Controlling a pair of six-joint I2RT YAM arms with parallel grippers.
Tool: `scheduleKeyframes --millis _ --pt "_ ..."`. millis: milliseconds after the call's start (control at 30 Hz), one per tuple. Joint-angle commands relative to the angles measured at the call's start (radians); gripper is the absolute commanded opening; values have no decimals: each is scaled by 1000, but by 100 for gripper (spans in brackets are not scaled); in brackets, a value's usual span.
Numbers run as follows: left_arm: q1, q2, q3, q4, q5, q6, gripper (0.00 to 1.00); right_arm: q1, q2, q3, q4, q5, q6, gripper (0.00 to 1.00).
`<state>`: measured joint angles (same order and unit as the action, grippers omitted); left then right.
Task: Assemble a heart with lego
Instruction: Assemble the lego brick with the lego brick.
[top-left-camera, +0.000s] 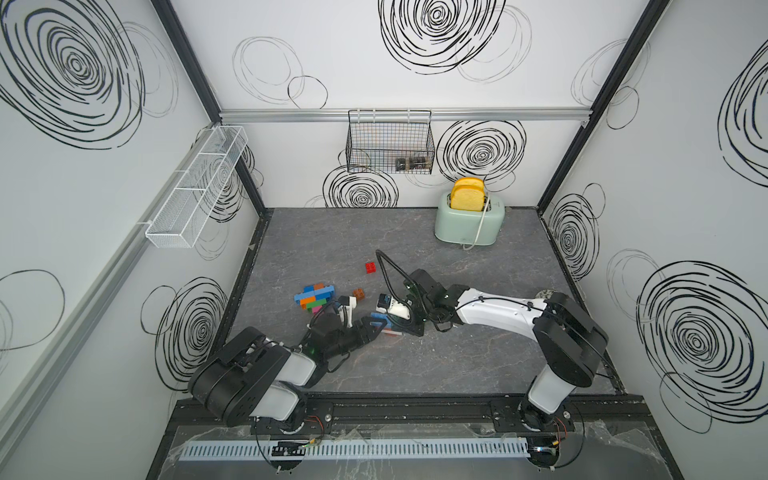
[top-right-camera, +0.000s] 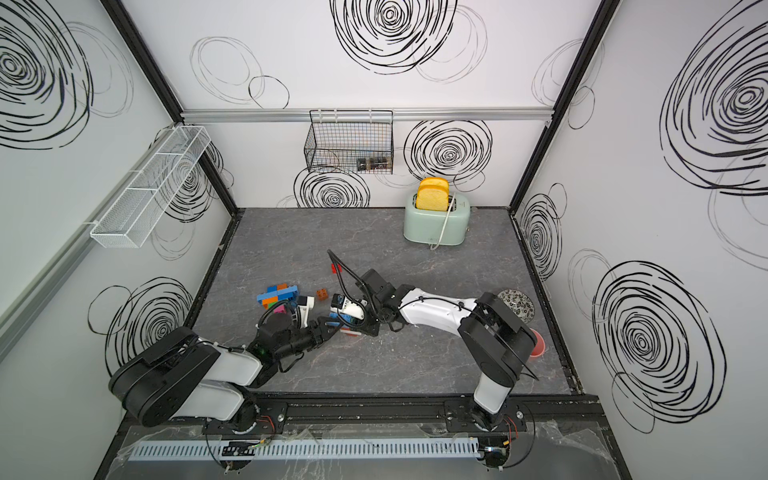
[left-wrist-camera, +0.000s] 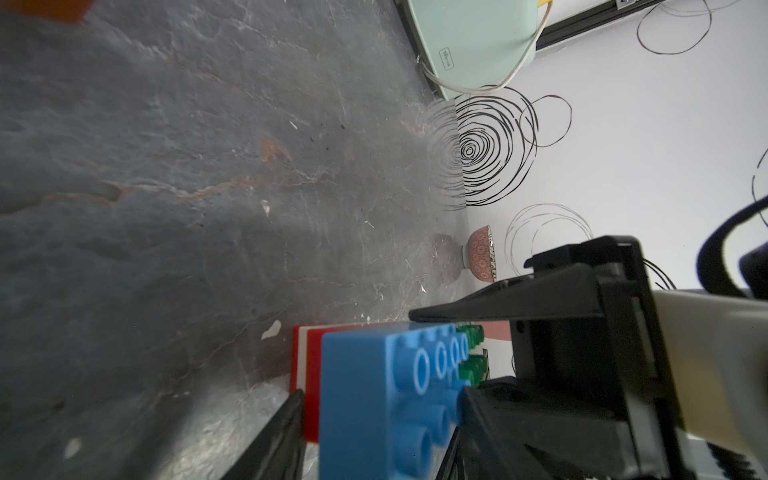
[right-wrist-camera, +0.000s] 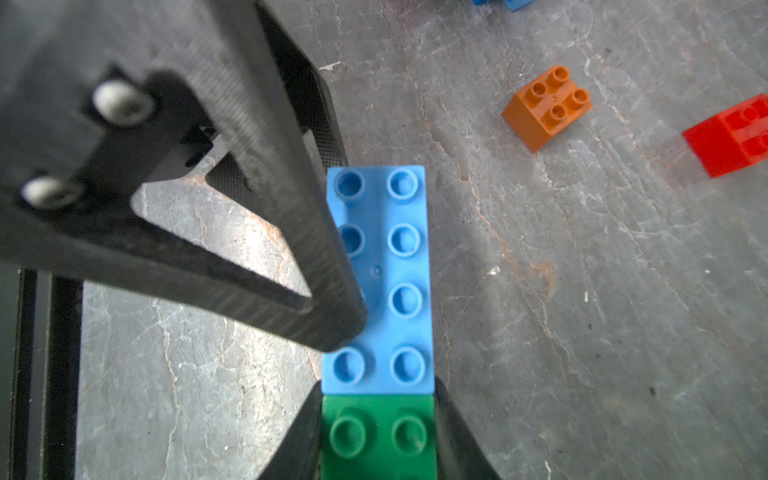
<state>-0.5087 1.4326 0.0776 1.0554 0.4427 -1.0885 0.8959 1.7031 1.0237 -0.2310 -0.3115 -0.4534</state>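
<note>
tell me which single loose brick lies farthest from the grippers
The red brick, alone out toward the toaster; the orange brick lies nearer them.

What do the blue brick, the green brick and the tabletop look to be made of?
Blue 2x4 brick: moulded plastic, smooth semi-gloss; soft sheen on studs, crisp edges.
Green brick: same plastic look, shiny stud rims.
Tabletop: looks like dark slate, matte, pale and rust veins; possibly a printed laminate.

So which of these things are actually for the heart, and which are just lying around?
For the job: blue brick, green brick, orange brick, red brick, brick pile.
Just there: toaster, bread, wire basket, mesh shelf, bowl.
</note>
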Motion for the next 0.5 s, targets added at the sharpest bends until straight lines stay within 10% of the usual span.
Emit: scheduleKeyframes --millis 0,467 --pt "-10 29 2 -62 -19 -3 60 7 58 -19 -95 0 -10 34" --pt "35 88 -24 198 21 -161 78 7 73 -14 -108 -12 -7 34"
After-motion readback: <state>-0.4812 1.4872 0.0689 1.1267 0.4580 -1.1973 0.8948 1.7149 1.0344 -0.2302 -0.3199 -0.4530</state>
